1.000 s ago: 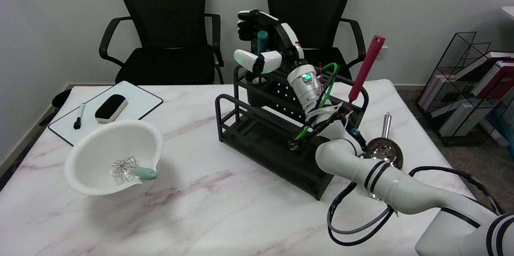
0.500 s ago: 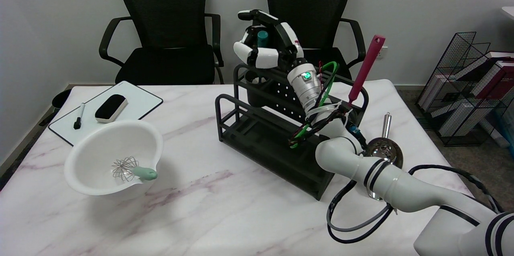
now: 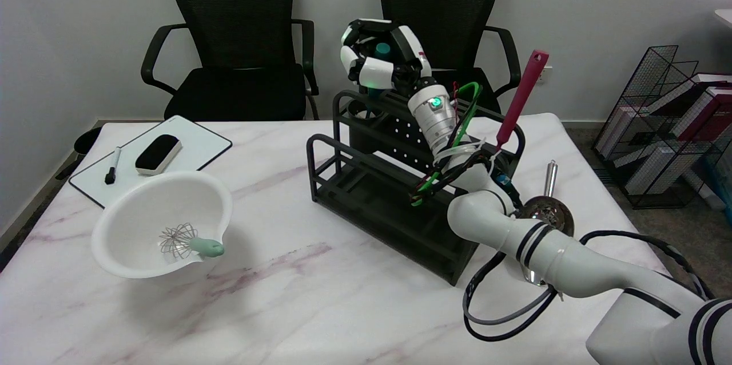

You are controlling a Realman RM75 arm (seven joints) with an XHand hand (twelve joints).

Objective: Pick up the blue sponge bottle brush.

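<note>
My right hand (image 3: 378, 56) was raised above the back left corner of the black dish rack (image 3: 394, 193), fingers curled closed around the teal handle top of the blue sponge bottle brush (image 3: 382, 49). The brush stood upright, its lower end in the rack's black utensil cup (image 3: 361, 119). A dark pink spatula (image 3: 519, 99) leaned at the rack's right end.

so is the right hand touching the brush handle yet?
Touching. The head view shows the right hand with its fingers wrapped around the teal top of the blue sponge bottle brush, no gap visible, above the black rack.
</note>
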